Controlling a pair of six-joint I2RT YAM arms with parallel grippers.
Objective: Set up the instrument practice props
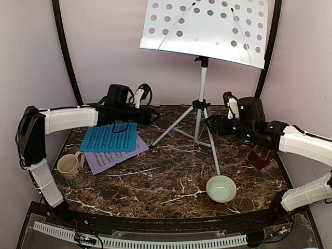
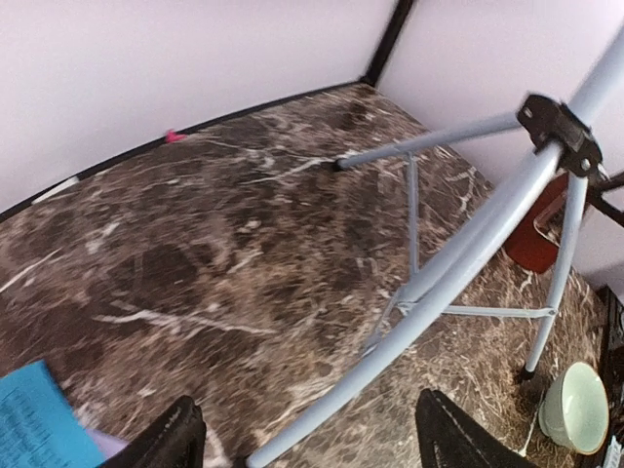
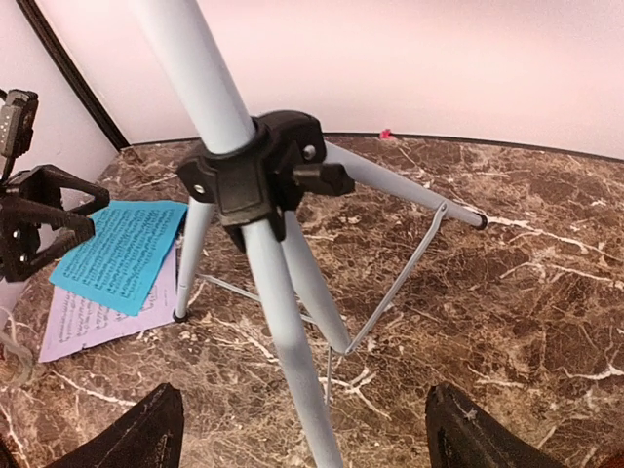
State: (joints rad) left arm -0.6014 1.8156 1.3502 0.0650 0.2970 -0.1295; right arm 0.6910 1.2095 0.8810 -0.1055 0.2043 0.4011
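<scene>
The silver-white music stand (image 1: 202, 88) stands at the back centre, its perforated desk (image 1: 207, 26) on top. The blue sheet (image 1: 109, 137) lies on the lilac sheet (image 1: 116, 155) at the left. The reddish-brown metronome (image 1: 261, 157) sits at the right, partly hidden under my right arm. My left gripper (image 1: 155, 115) is open next to the stand's left leg; that leg (image 2: 439, 283) stands clear of its fingertips (image 2: 175, 439). My right gripper (image 1: 210, 123) is open by the right leg; the leg (image 3: 292, 341) below the black hub (image 3: 258, 175) lies between its fingertips (image 3: 478, 434).
A beige mug (image 1: 70, 167) stands at the front left beside the sheets. A pale green bowl (image 1: 221, 188) sits at the front right, near the tip of the stand's front leg. Walls close the table in at the back and on both sides.
</scene>
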